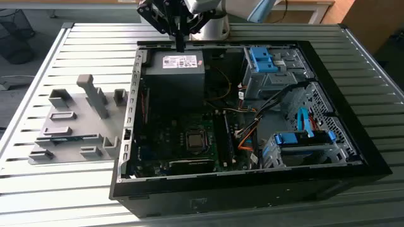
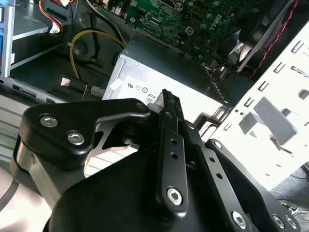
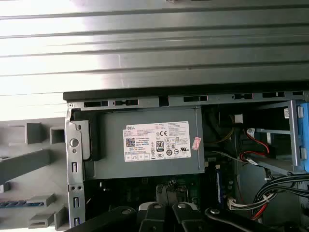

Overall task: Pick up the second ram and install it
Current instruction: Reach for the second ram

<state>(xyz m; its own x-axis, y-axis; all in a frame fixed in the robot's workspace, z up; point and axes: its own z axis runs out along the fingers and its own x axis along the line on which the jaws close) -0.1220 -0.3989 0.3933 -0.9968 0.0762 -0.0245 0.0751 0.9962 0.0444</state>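
My gripper (image 1: 180,43): above the power supply (image 1: 180,71); fingers pressed together, apparently empty.
Second ram (image 1: 66,137): slotted on edge in the grey holder (image 1: 73,105).
Handling: light, stiff, fragile; I would pinch its long edges.

Slatted metal surface under bright light, room edges beyond

The grey ribbed surface (image 1: 69,198) takes up most of the exterior view, and its ridges shine palest toward 9 o'clock. Past its edge at 10 o'clock is grey floor (image 1: 38,21) with a dark, indistinct object (image 1: 14,47) on it. Pale wooden furniture (image 1: 315,7) stands at 1 o'clock, and a brown wooden panel (image 1: 372,21) is beside it toward 2 o'clock.
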